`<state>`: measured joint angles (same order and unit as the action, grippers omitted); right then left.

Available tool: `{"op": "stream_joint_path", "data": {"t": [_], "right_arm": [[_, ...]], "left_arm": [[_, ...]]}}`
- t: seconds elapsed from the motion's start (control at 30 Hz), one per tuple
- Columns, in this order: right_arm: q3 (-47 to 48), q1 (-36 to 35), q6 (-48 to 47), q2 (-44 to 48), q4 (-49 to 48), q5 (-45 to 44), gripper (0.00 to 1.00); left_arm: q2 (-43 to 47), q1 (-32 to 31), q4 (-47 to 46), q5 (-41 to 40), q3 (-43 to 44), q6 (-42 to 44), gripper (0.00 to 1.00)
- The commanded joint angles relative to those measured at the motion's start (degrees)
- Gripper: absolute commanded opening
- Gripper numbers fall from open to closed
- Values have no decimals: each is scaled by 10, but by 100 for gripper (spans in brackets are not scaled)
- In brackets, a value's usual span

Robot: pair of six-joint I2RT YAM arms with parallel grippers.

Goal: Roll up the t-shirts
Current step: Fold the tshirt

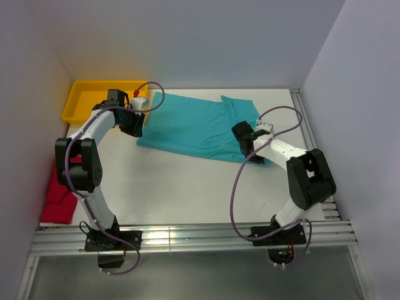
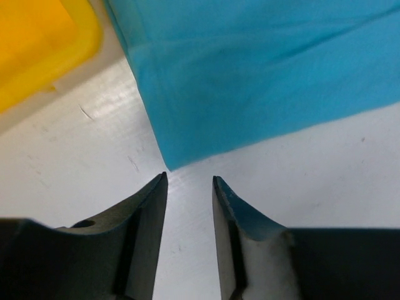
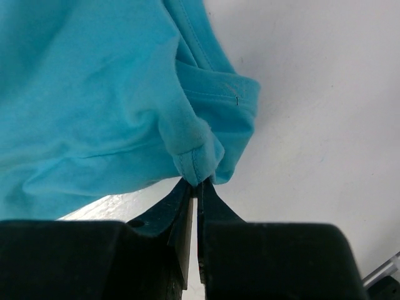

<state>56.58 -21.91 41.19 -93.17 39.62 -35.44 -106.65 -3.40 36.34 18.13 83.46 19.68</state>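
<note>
Just right of the yellow tray [image 1: 80,100], on the white tabletop [image 1: 181,187]: teal t-shirt [image 1: 194,128], spread mostly flat, long side running away from the tray. Narrow strip of bare tabletop between tray wall and cloth. Some folds and a doubled-over sleeve at the end farthest from the tray.

Left hand [image 1: 132,125]: low over the tabletop, off the tray's near right corner, at the shirt corner closest to the tray. Released, fingers parted, nothing between them. From the left wrist camera: left hand [image 2: 189,179] aimed at that corner of the teal t-shirt [image 2: 262,69], tips just short of the cloth, only tabletop in the gap, yellow tray [image 2: 37,50] blurred at upper left.

Right hand [image 1: 245,142]: well to the right of the tray, at the near corner of the shirt's far end. From the right wrist camera: right hand [image 3: 199,182] clenched, fingertips all but together, grasping a bunched bit of hem of the teal t-shirt [image 3: 94,94], cloth puckered and drawn toward the tips.

Red t-shirt [image 1: 59,200]: crumpled at the left edge of the tabletop, well apart from the tray on its near side, close behind the left arm, touched by neither hand.
</note>
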Motion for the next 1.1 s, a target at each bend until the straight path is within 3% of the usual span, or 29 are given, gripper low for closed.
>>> {"op": "stream_joint_path", "data": {"t": [0.0,0.2,0.43,0.77,0.97,1.07], "right_arm": [[28,3,-33,43,-1,-10,3],[33,4,-47,60,5,-5,1],[35,6,-53,60,2,4,0],[34,13,-63,63,-6,15,0],[29,19,-75,71,-9,20,0],[26,25,-89,76,-14,27,0]], "left_arm": [[29,12,40,0,-24,38,43],[25,30,20,-7,-53,30,51],[-33,55,-9,59,-17,-32,53],[-116,53,-26,93,36,-100,53],[-132,52,-34,85,30,-124,46],[-135,50,-25,91,31,-124,31]]}}
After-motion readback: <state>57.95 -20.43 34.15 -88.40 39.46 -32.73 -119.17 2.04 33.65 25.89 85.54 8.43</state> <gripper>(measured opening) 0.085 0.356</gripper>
